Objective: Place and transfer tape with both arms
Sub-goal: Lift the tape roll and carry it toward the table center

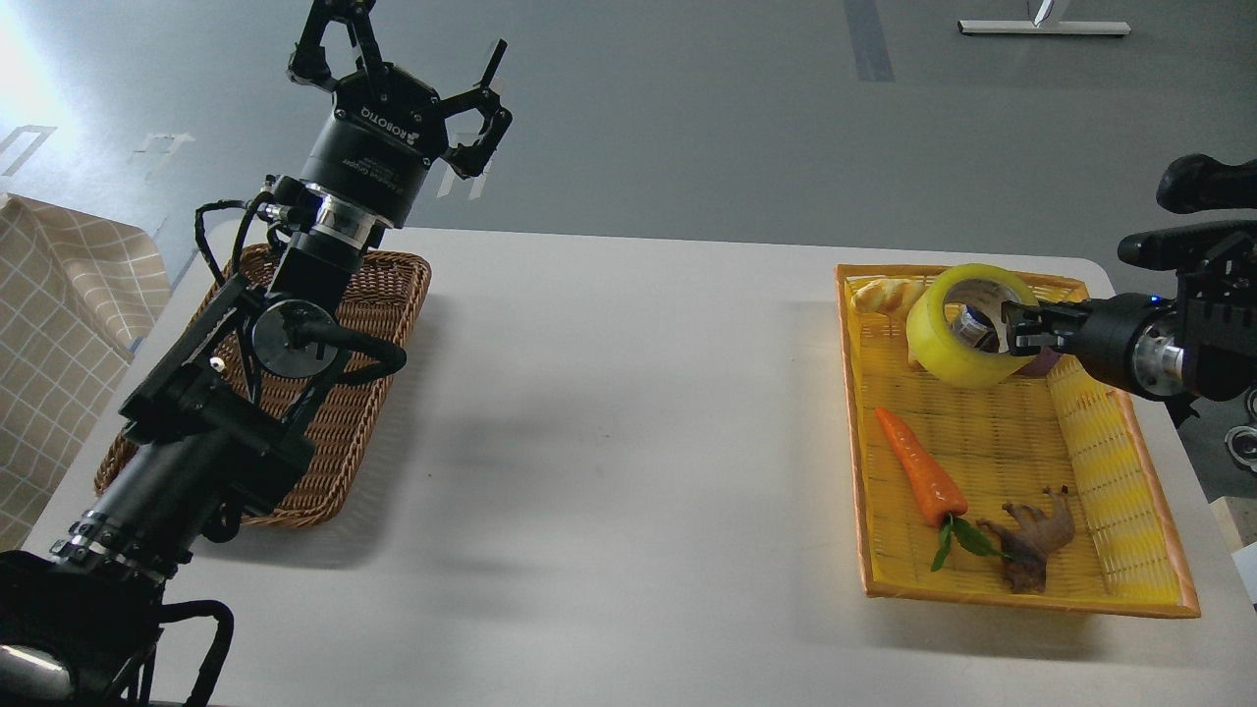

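The yellow tape roll [945,346] hangs in the air above the far end of the yellow tray [1120,462], tilted on its edge. My right gripper [1011,329] comes in from the right and is shut on the roll's right rim, one finger inside the core. My left gripper [408,54] is raised high above the far left of the table, fingers spread open and empty, over the brown wicker basket [378,324].
In the yellow tray lie a carrot [918,468], a brown toy animal [1033,535] and a croissant [882,293], partly behind the tape. A checked cloth [49,324] hangs at the left. White tabletop [628,412] lies between basket and tray.
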